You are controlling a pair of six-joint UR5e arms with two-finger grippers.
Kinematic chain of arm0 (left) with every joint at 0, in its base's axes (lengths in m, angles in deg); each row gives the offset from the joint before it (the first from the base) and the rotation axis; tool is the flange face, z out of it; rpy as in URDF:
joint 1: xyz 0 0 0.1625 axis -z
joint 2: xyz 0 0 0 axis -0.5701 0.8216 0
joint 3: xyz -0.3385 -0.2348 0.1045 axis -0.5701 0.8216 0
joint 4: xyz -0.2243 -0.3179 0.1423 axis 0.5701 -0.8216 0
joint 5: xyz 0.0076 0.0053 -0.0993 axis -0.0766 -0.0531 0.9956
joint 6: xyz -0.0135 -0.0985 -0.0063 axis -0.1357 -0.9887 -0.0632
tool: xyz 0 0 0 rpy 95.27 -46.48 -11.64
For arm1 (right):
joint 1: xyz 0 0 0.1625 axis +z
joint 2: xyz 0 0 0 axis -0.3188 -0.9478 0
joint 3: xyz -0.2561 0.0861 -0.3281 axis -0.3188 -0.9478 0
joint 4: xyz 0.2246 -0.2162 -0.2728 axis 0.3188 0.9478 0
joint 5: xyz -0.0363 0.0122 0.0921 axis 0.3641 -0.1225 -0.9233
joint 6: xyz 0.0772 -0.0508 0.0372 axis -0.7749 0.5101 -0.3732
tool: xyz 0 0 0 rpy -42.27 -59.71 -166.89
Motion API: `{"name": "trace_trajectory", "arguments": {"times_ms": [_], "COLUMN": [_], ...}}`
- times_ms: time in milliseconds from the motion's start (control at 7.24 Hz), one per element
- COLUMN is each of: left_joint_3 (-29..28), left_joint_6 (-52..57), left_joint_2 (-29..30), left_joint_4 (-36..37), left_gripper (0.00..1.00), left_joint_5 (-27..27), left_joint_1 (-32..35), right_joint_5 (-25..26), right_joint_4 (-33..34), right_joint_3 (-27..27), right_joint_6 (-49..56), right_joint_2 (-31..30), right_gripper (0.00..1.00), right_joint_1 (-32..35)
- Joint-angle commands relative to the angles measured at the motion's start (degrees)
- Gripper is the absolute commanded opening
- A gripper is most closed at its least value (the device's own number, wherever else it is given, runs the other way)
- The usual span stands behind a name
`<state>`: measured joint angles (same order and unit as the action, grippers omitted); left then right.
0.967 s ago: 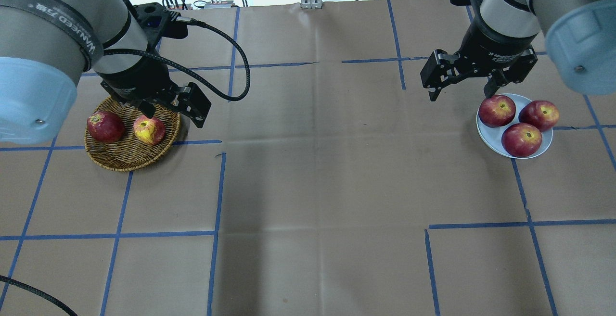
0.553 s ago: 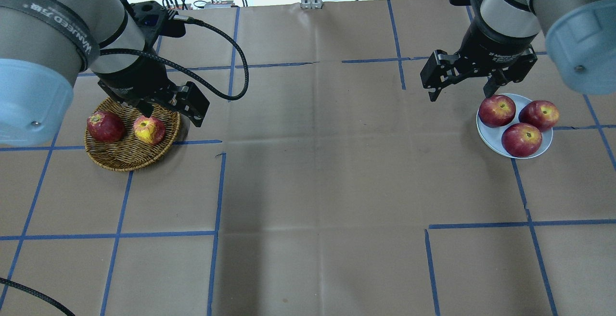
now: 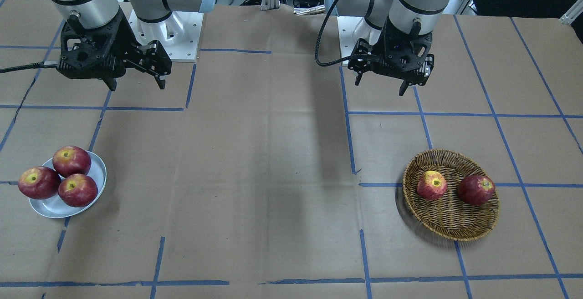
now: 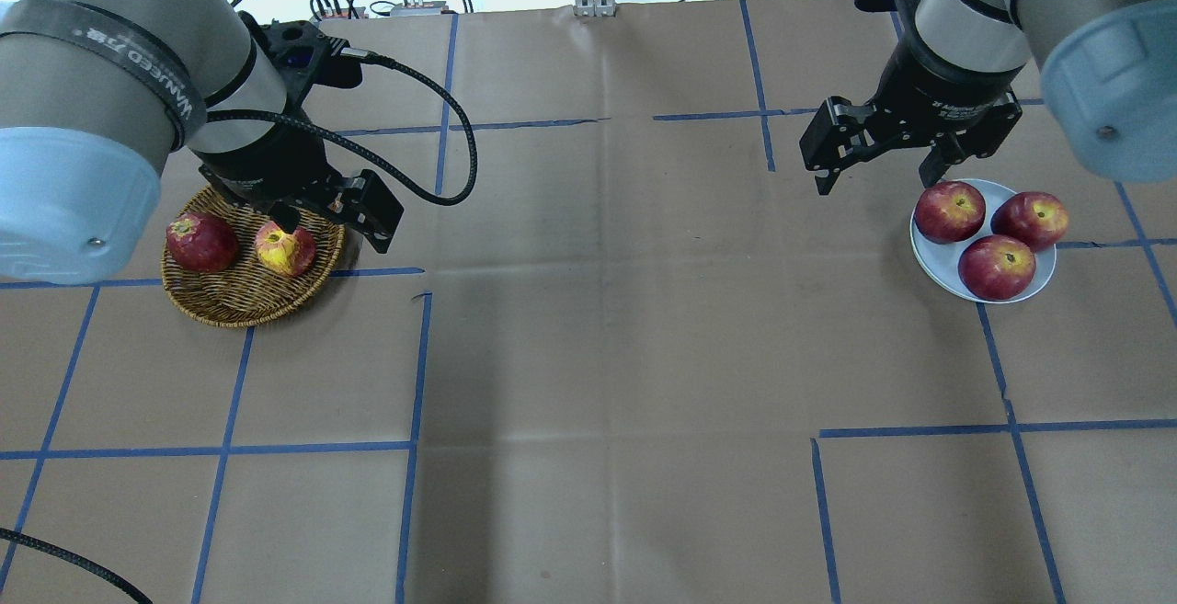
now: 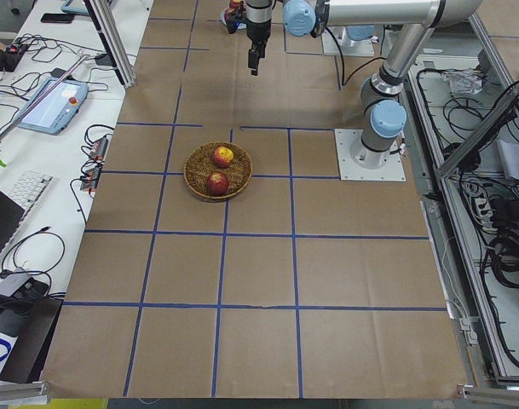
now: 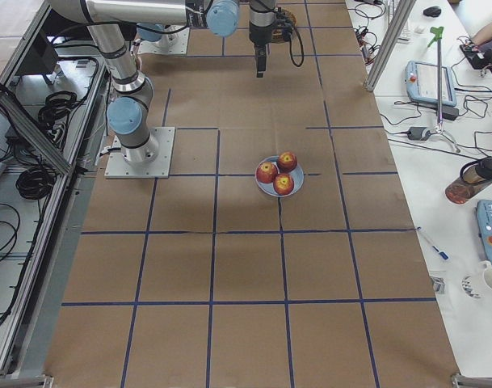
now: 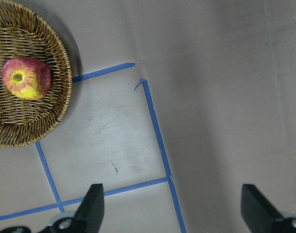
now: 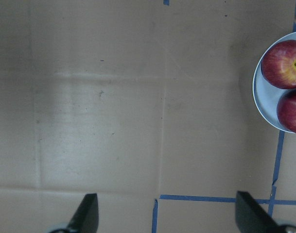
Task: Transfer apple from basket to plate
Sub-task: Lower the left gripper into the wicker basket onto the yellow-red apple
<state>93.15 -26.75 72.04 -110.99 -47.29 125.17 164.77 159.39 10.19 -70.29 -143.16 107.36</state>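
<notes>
We are holding our left claw [image 3: 379,86] spread wide and empty, raised above the tabletop [image 3: 273,176] near the basket [image 3: 455,235]. The apple [image 3: 432,185] is lying in the basket, just beside a darker apple [image 3: 476,190]. Our right claw [image 3: 135,86] is gaping wide and empty too, hanging well apart from the plate [image 3: 54,209], which is carrying three red apples [image 3: 71,160].

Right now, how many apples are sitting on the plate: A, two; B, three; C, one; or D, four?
B: three dark red apples rest on the plate, while the yellow-patched apple lies in the basket.
</notes>
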Motion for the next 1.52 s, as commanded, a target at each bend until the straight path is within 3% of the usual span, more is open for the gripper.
{"name": "trace_trajectory", "arguments": {"times_ms": [0, 276, 553, 1106, 1382], "left_joint_3": [1.2, 1.4, 1.4, 1.6, 2.2], "left_joint_6": [4.5, 12.0, 20.7, 26.3, 26.4], "left_joint_2": [3.5, 7.2, 13.1, 23.9, 25.6], "left_joint_4": [3.2, 6.8, 15.4, 26.3, 28.1], "left_gripper": [0.99, 0.99, 0.99, 0.99, 0.99], "left_joint_5": [-0.2, -0.4, -0.5, -0.4, -0.4], "left_joint_1": [-5.0, -9.7, -13.5, -18.1, -18.9], "right_joint_5": [0.1, 0.1, 0.1, 0.1, 0.1], "right_joint_4": [0.0, 0.0, 0.0, 0.0, 0.0], "right_joint_3": [0.0, 0.0, 0.0, 0.0, 0.0], "right_joint_6": [-0.1, -0.2, -0.3, -0.4, -0.3], "right_joint_2": [0.1, 0.1, 0.1, 0.1, 0.1], "right_gripper": [1.0, 1.0, 1.0, 1.0, 1.0], "right_joint_1": [0.0, 0.1, 0.1, 0.1, 0.0]}}
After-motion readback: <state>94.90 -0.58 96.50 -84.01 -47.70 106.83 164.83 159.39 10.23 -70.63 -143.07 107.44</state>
